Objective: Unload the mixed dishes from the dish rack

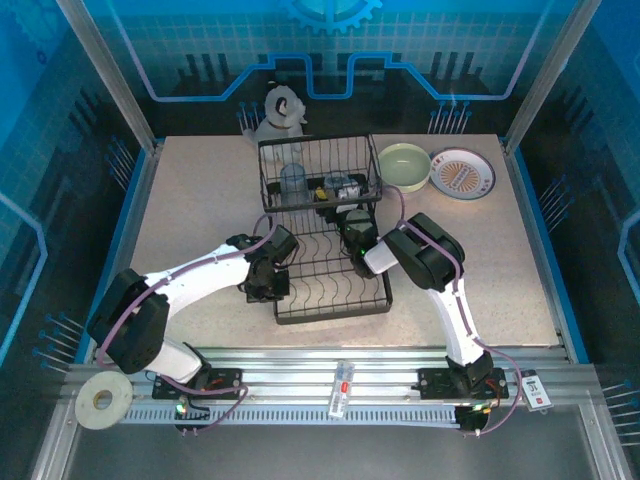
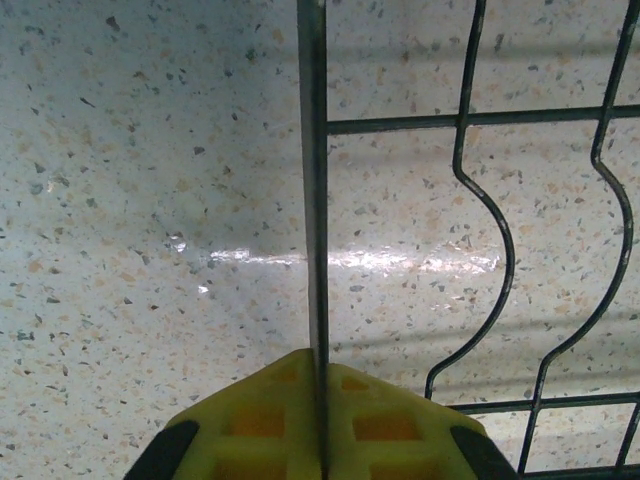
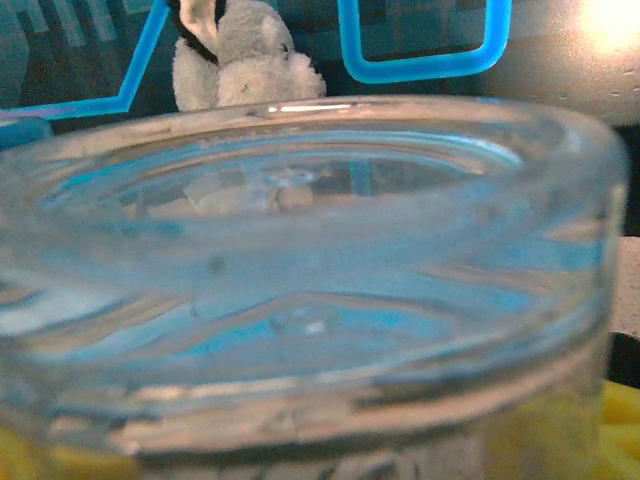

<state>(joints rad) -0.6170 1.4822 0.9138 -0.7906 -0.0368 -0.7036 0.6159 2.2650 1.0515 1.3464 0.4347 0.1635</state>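
The left tool [image 2: 318, 385] is clamped shut on the left rim wire of the dish rack [image 1: 330, 300], at its near part. Farther in, within the raised basket [image 1: 320, 141], a clear glass [image 3: 300, 250] is gripped between the widely spread jaws of the right tool [image 1: 340, 198]. A slip could be caused by the smooth wall, or a snag by basket wire; the tumbler [image 1: 292, 178] just left could be knocked.

A robotics lab test cell: aluminium-profile frame [image 1: 112, 80], blue gear-and-circuit backdrop panels [image 1: 200, 30], speckled tabletop [image 1: 200, 200], slotted mounting rail [image 1: 300, 365].
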